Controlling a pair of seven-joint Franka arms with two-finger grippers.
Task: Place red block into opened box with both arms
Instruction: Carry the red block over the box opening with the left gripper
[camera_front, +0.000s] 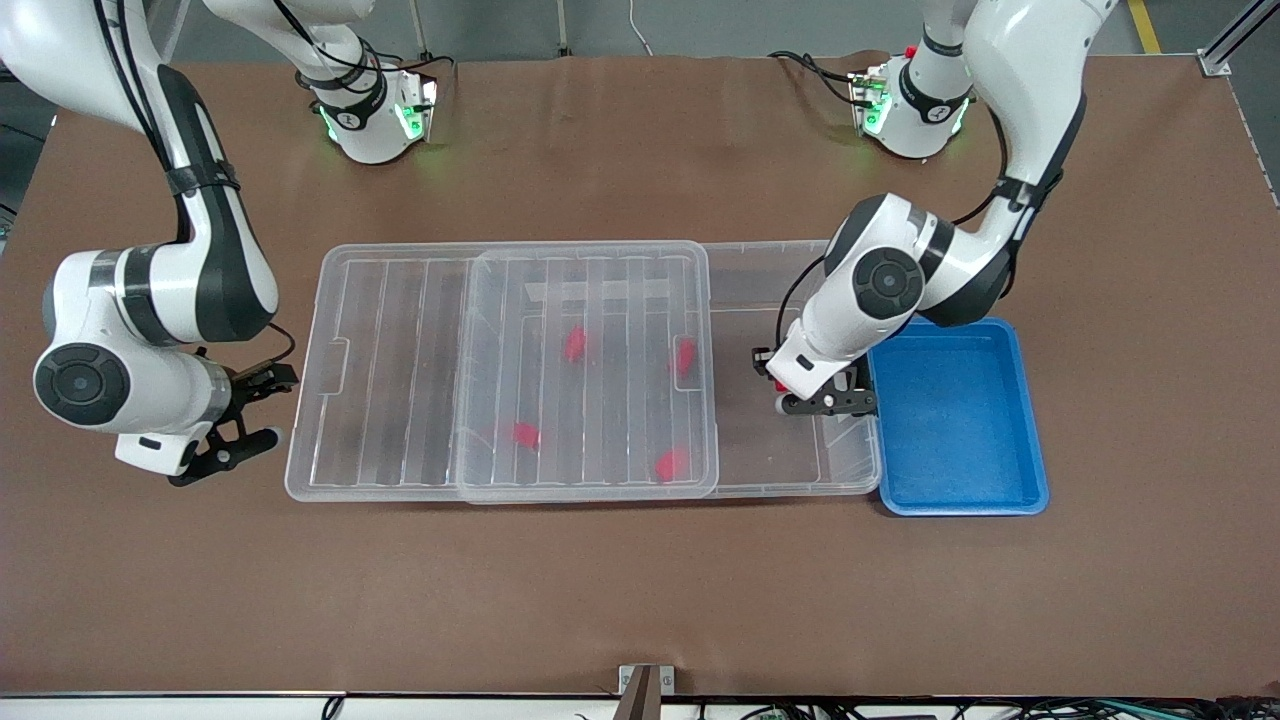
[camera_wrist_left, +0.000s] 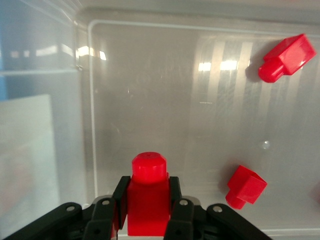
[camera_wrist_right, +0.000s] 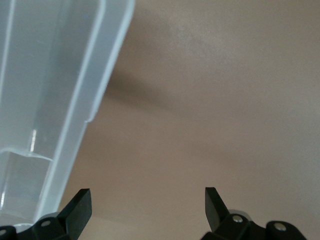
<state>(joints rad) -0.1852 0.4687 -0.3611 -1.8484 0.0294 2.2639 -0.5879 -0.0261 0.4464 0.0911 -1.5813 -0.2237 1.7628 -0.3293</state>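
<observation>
The clear box (camera_front: 770, 455) lies mid-table with its ribbed lid (camera_front: 390, 370) slid toward the right arm's end, so the part next to the blue tray stands uncovered. My left gripper (camera_front: 812, 402) hangs over that uncovered part, shut on a red block (camera_wrist_left: 148, 172) whose stub points away from the wrist; the left gripper (camera_wrist_left: 148, 199) clamps its squarish body. Two more red blocks (camera_wrist_left: 287, 57) (camera_wrist_left: 245, 186) lie on the box floor. Several red blocks (camera_front: 575, 345) show through the lid. My right gripper (camera_front: 262, 410) (camera_wrist_right: 147, 200) is open and holds nothing, raised beside the lid's end.
A blue tray (camera_front: 955, 420) sits against the box at the left arm's end of the table, with nothing in it. The lid's clear edge (camera_wrist_right: 75, 100) runs beside the right gripper. Brown tabletop surrounds the box.
</observation>
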